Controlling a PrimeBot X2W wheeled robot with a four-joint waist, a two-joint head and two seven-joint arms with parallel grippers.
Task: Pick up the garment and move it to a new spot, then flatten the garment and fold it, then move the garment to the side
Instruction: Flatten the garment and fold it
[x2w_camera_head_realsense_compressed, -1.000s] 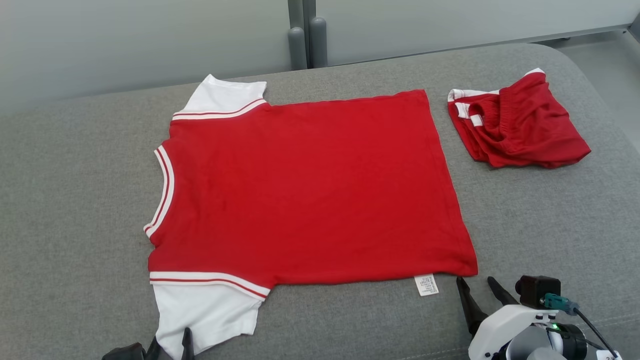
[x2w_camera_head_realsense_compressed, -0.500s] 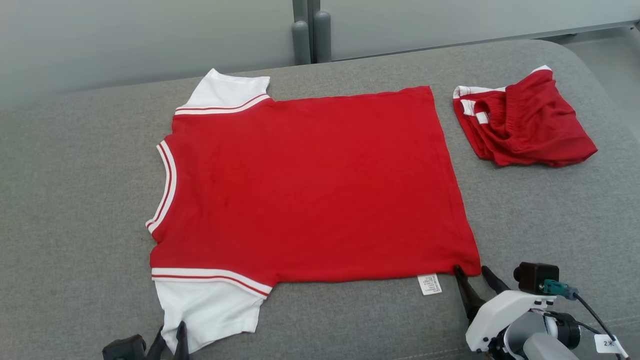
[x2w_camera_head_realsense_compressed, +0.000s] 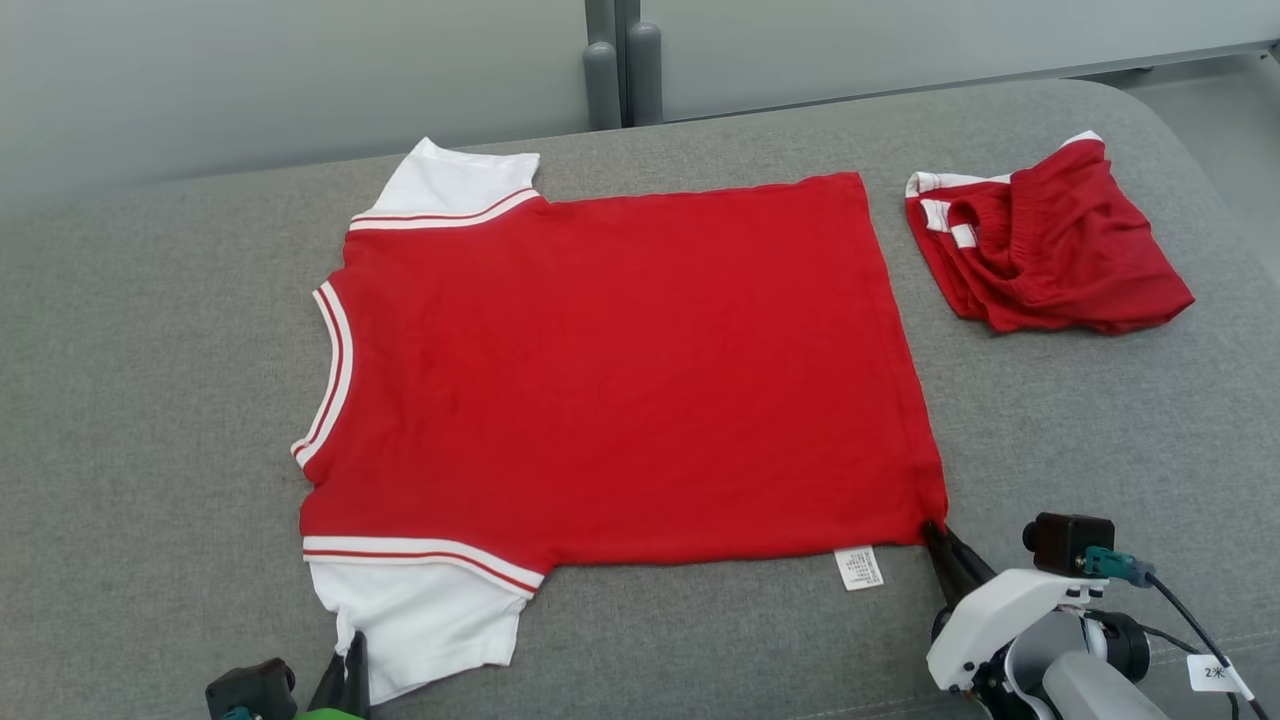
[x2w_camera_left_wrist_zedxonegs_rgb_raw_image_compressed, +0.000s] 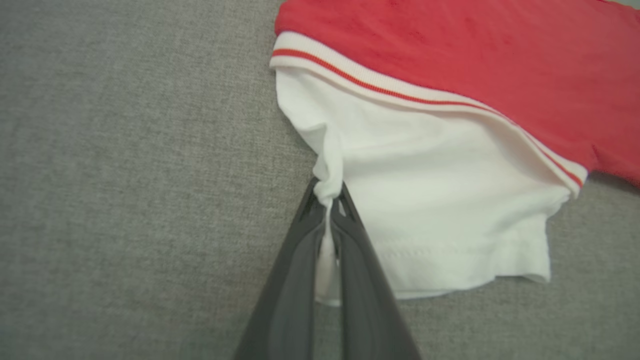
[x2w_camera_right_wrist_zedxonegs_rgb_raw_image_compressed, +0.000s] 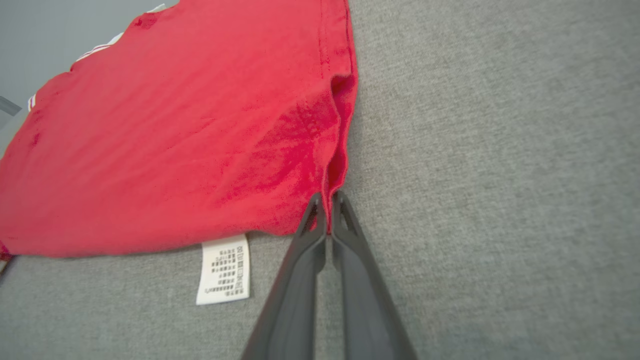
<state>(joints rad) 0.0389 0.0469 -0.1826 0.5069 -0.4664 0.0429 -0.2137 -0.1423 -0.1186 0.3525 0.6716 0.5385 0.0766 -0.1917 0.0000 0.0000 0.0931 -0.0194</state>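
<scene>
Red garment (x2w_camera_head_realsense_compressed: 620, 370) flat, left claw (x2w_camera_left_wrist_zedxonegs_rgb_raw_image_compressed: 327, 196) gripping sleeve (x2w_camera_left_wrist_zedxonegs_rgb_raw_image_compressed: 440, 200) at seven o'clock, right claw (x2w_camera_right_wrist_zedxonegs_rgb_raw_image_compressed: 327, 199) gripping hem corner (x2w_camera_right_wrist_zedxonegs_rgb_raw_image_compressed: 334, 150) at four o'clock

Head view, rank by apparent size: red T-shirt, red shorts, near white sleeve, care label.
1. red T-shirt, by far the largest.
2. red shorts, bunched at far right.
3. near white sleeve; nearer the camera, so its gap to the shorts is unsure.
4. care label, smallest.
</scene>
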